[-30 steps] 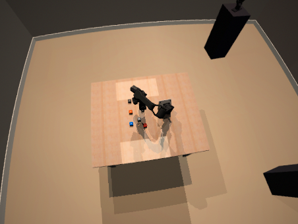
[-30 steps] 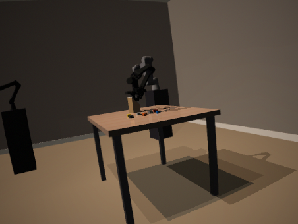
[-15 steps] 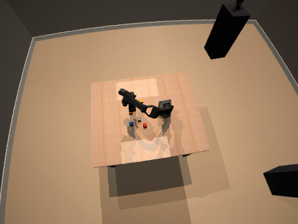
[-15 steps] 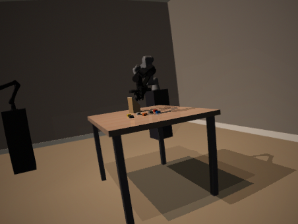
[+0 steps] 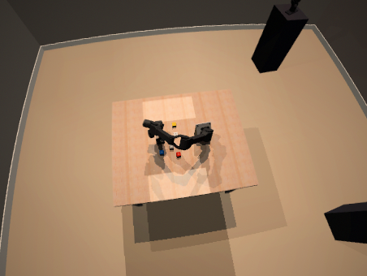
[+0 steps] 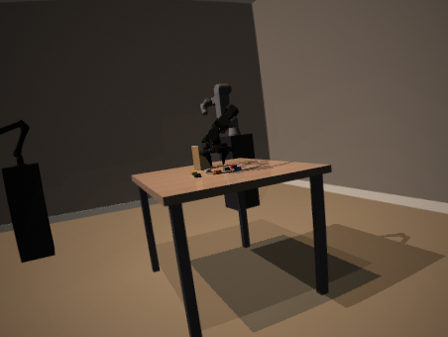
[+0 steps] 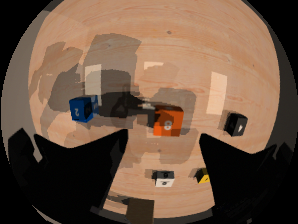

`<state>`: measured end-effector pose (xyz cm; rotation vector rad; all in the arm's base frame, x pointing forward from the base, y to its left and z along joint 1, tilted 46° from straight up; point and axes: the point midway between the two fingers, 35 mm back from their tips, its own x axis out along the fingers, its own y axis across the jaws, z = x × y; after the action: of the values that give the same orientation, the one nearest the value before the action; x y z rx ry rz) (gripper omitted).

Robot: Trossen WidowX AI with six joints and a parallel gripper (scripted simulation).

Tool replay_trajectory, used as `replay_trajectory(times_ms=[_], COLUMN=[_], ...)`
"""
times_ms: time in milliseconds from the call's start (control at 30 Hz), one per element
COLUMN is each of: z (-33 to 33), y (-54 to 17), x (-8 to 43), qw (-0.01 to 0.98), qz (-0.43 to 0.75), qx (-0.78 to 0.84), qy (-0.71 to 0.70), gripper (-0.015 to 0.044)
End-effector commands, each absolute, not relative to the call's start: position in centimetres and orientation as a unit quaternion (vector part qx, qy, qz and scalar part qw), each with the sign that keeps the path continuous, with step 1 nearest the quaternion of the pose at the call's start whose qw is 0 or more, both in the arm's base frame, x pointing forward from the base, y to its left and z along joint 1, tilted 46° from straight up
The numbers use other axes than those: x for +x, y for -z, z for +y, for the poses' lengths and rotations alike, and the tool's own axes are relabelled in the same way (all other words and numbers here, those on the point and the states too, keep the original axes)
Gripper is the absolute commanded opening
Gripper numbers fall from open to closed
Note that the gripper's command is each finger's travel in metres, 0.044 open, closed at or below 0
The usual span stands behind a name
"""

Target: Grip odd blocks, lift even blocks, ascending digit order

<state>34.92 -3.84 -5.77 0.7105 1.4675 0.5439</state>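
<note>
My gripper (image 5: 159,141) (image 6: 217,165) (image 7: 165,136) is open and empty, above the table near the orange block (image 6: 217,171) (image 7: 172,124), whose digit looks like an 8. In the wrist view the orange block lies just beyond the gap between the fingertips. The blue block (image 5: 161,153) (image 6: 237,168) (image 7: 79,111) shows a 2, left of the fingers. The black block (image 6: 197,175) (image 7: 236,124) is at the right, its digit unclear. The whitish block (image 5: 175,134) (image 6: 208,170) (image 7: 164,181) has an unreadable digit. The yellow block (image 5: 174,125) (image 6: 193,173) (image 7: 202,177) is partly behind the right finger.
A red block (image 5: 179,154) (image 6: 233,167) and a dark grey block (image 5: 171,148) (image 6: 227,168) stand on the arm-base side of the blue block. A tan upright block (image 6: 195,158) shows beside the arm. Arm shadows cross the table (image 5: 126,178).
</note>
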Motion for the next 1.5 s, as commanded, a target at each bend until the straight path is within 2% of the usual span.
replay_trajectory(times_ms=[0,800,1167,1467], z=[-3.9,-1.3,-1.3,-1.3], y=[6.0,8.4,8.4,8.4], x=[35.1,35.4,35.4,35.4], qw=[0.659,0.658,0.658,0.658], qz=[0.64,0.64,0.64,0.64], qx=[0.318,0.319,0.319,0.319], qy=[-0.234,-0.235,-0.235,-0.235], gripper=[0.04,0.04,0.012,0.012])
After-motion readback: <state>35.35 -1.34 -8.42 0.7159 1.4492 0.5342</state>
